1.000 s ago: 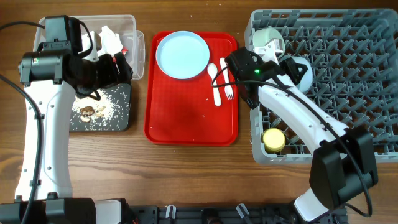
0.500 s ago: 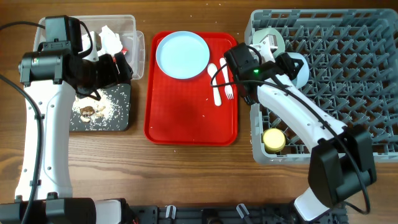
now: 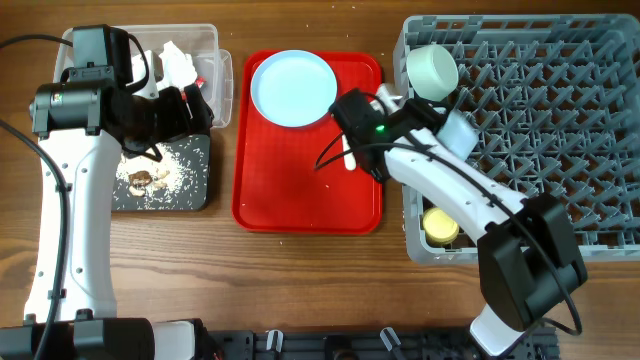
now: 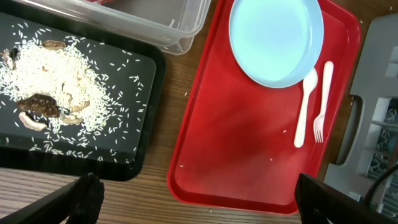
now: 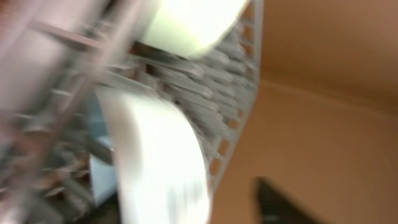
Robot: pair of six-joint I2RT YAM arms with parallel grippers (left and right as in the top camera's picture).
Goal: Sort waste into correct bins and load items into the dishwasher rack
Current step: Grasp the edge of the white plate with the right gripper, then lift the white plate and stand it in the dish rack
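**A:** Grey plastic dishwasher rack (image 3: pixel 560 130), right side. The right arm's dark wrist (image 3: pixel 362 118) has swung left and now hangs over the flat red serving tray (image 3: pixel 300 190).

**B:** And the right gripper (image 3: pixel 448 122)?

**A:** Low at the rack's edge. The wrist view is blurred, so I cannot tell its spread. One pale green bowl (image 3: pixel 432 68) is now uncovered in the rack corner. The small yellow cup (image 3: pixel 440 225) is in the rack too.

**B:** Left side?

**A:** Left gripper (image 4: pixel 199 202) is wide apart, empty and unmoved. The pale blue round plate (image 3: pixel 293 88), white plastic spoon (image 4: pixel 305 109) and fork (image 4: pixel 322 99) are still on the tray, so they are likely next.

White arms (image 3: pixel 62 230), black joints (image 3: pixel 70 105), cables (image 3: pixel 22 40)
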